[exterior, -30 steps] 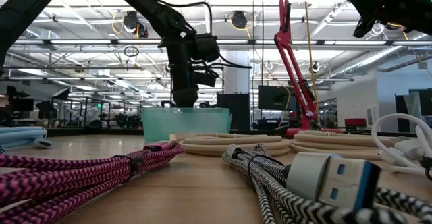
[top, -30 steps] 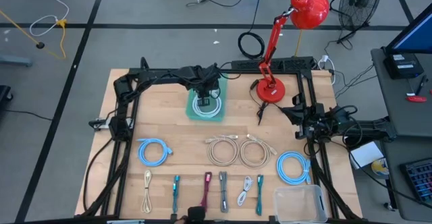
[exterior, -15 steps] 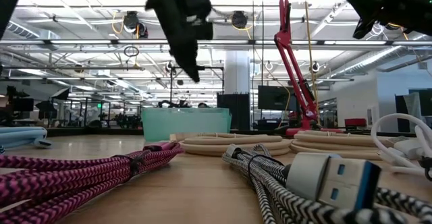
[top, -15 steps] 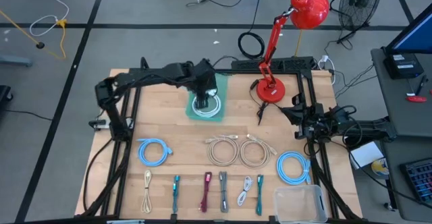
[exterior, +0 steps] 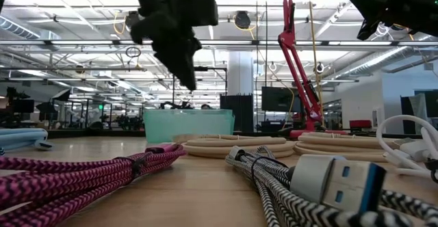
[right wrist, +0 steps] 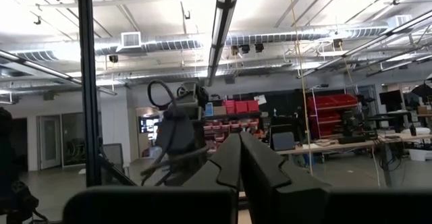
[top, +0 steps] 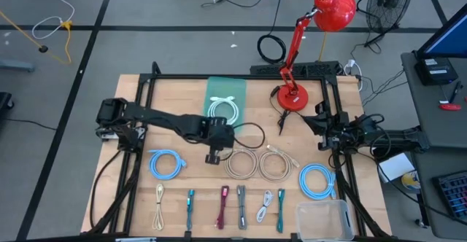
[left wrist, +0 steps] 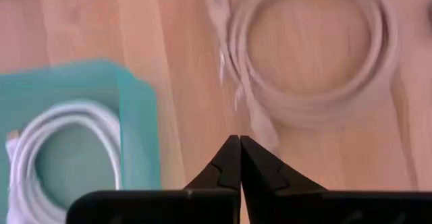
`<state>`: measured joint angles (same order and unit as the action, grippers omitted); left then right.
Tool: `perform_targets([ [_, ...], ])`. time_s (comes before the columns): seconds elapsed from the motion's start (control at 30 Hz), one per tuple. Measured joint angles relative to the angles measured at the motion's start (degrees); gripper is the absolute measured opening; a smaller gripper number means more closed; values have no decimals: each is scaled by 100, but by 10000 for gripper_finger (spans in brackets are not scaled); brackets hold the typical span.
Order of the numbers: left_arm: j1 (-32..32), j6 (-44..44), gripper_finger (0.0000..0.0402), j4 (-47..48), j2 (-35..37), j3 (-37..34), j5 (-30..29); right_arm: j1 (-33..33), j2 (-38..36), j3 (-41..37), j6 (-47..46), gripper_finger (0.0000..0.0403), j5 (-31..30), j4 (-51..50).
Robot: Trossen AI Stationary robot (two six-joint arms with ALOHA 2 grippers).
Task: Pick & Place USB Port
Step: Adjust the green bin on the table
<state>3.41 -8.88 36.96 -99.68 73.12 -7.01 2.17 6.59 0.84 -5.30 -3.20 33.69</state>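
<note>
A white coiled USB cable [top: 225, 109] lies in the teal tray [top: 219, 89] at the table's far middle; both also show in the left wrist view, the cable [left wrist: 40, 150] inside the tray [left wrist: 135, 116]. My left gripper [top: 214, 156] is shut and empty. It hangs above bare wood on the near side of the tray, beside a beige cable coil [top: 239, 162], and points down [left wrist: 239, 150]. In the low view it hangs high above the table [exterior: 186, 80]. My right gripper [right wrist: 239, 150] is shut and empty, raised at the table's right side [top: 315, 120].
A second beige coil [top: 276, 163] and two blue coils [top: 166, 163] [top: 317, 180] lie mid-table. Several short bundled cables [top: 232, 207] lie along the near edge. A clear container [top: 325, 219] stands at the near right. A red desk lamp [top: 293, 96] stands at the far right.
My left gripper has risen out of the teal tray and swung toward the table's near edge; it now hangs over the wood beside the left beige coil. The white cable has stayed in the tray.
</note>
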Motion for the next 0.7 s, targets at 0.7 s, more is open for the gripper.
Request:
perform_targets([
  [0.7,-998,-237,0,-1473,-545,-640,748,0,6,0,150,4,-298,78],
])
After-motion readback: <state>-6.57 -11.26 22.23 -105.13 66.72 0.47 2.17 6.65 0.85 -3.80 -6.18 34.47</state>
